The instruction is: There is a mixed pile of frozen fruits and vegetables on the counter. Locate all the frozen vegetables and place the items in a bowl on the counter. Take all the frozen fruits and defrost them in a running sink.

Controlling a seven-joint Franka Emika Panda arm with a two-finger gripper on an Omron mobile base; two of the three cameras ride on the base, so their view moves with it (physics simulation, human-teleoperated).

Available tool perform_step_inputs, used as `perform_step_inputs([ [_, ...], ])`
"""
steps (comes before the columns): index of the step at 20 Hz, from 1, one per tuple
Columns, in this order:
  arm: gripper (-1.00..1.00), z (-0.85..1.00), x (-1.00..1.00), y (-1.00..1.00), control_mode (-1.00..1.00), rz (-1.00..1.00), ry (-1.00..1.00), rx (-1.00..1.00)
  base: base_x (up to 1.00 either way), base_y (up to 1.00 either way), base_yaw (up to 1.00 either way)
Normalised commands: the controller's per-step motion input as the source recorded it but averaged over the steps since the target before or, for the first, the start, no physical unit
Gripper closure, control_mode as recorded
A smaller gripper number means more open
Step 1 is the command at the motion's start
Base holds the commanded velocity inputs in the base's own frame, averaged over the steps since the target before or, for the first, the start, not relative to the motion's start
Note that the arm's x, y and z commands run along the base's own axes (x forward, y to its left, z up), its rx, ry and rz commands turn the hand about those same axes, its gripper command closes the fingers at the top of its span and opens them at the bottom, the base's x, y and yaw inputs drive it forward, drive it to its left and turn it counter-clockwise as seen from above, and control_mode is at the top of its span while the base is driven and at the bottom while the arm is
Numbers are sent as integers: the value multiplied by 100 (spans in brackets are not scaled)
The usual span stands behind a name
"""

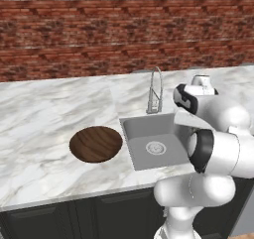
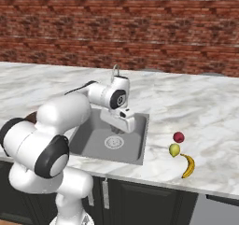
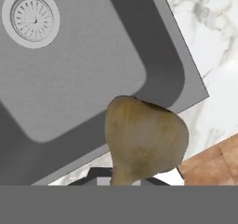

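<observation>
In the hand view the pale beige lump, one of the frozen vegetables, sits between the fingers of my gripper, which is shut on it. It hangs above the near corner of the grey steel sink. From the right base view the gripper hovers over the sink. The red ball, the yellow-green oval and the yellow banana lie together on the counter right of the sink. The dark wooden bowl rests on the counter left of the sink.
A tall curved chrome faucet stands at the back of the basin, close to my arm. The round drain lies in the basin floor. A red brick wall runs behind the counter. Dark cabinets sit below it.
</observation>
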Motion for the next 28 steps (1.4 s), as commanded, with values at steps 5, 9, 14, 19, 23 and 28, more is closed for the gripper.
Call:
perform_step_inputs([
  [5, 100, 0, -26, 40, -100, 0, 4, -1, 0, 0, 0],
  [9, 100, 0, -19, 48, -100, 0, 0, -4, 0, 0, 0],
  [14, 100, 2, -14, 47, -100, -3, 1, -3, 0, 0, 0],
  [19, 100, 3, -13, 52, -100, 0, 0, 0, 0, 0, 0],
  [23, 100, 8, -5, 51, -100, 0, 0, 0, 0, 0, 0],
  [28, 100, 17, -2, 49, -100, 0, 0, 0, 0, 0, 0],
])
